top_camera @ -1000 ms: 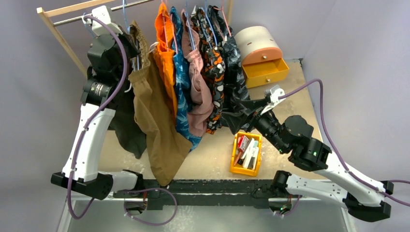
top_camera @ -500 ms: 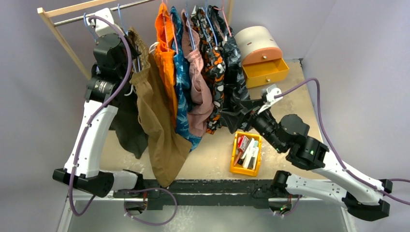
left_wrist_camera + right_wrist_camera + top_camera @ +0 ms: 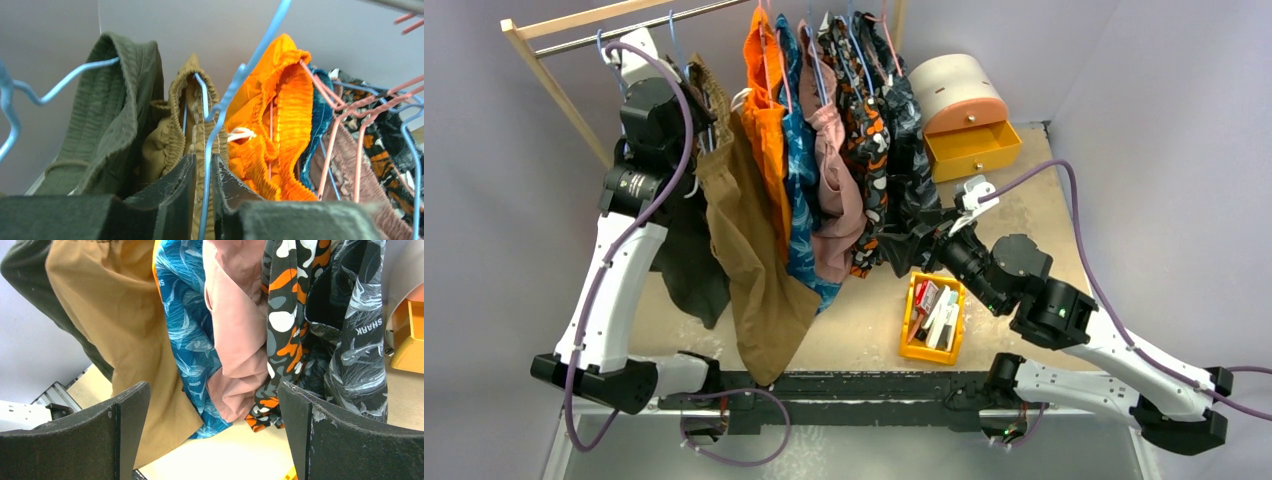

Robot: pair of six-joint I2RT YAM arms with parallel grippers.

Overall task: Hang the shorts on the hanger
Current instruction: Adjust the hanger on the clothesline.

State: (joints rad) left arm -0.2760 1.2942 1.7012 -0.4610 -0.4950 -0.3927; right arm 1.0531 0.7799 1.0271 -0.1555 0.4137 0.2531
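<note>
The tan-brown shorts [image 3: 749, 260] hang long from the light-blue hanger [image 3: 673, 35] at the left of the rail. In the left wrist view the gathered waistband [image 3: 180, 95] is draped over the hanger's wire [image 3: 207, 150]. My left gripper [image 3: 692, 95] is high by the rail, and its jaws [image 3: 204, 159] are opening around that blue wire just below the hook. My right gripper [image 3: 902, 240] is open and empty, low beside the dark garments at the right of the row. Its wrist view [image 3: 214, 387] shows the shorts' leg [image 3: 115, 315] at the left.
A dark olive garment [image 3: 686, 270] on another blue hanger [image 3: 65, 82] hangs left of the shorts. Bright orange shorts [image 3: 764, 100] and several patterned garments hang on their right. The wooden rail frame [image 3: 544, 70] stands at the back left. A yellow bin [image 3: 911, 330] and a round drawer box [image 3: 959, 100] sit on the table.
My left arm has lowered the hanger and shorts a little, toward the rail. My right gripper has barely moved, still close to the hanging clothes.
</note>
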